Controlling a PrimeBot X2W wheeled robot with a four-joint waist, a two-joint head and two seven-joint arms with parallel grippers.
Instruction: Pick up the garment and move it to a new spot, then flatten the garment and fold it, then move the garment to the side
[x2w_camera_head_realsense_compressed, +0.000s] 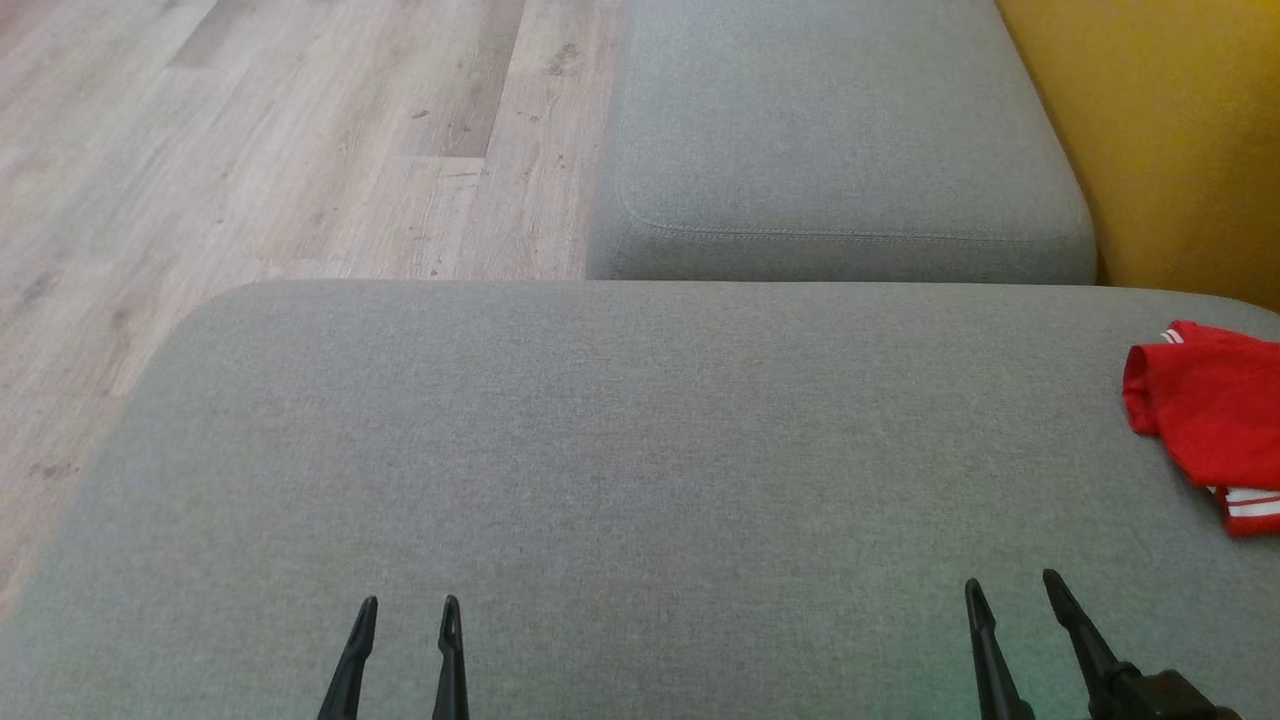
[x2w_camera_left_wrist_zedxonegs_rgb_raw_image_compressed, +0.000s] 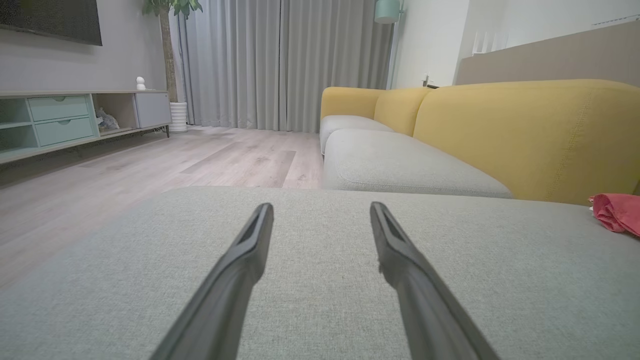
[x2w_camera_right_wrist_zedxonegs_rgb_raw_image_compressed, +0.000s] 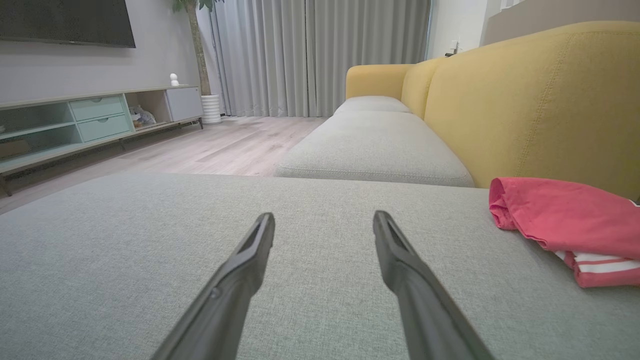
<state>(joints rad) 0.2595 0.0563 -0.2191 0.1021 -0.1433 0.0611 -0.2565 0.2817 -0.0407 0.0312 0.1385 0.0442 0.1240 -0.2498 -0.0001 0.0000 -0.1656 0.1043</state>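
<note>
I'm seeing the left gripper (x2w_camera_head_realsense_compressed: 409, 605) and right gripper (x2w_camera_head_realsense_compressed: 1012, 582) hovering low over the grey seat cushion (x2w_camera_head_realsense_compressed: 600, 430), fingers standing apart and holding nothing. The red garment (x2w_camera_head_realsense_compressed: 1210, 410) with white stripes is lying bunched at the cushion's right edge, near the yellow backrest (x2w_camera_head_realsense_compressed: 1180, 130), apart from the right gripper.
</note>
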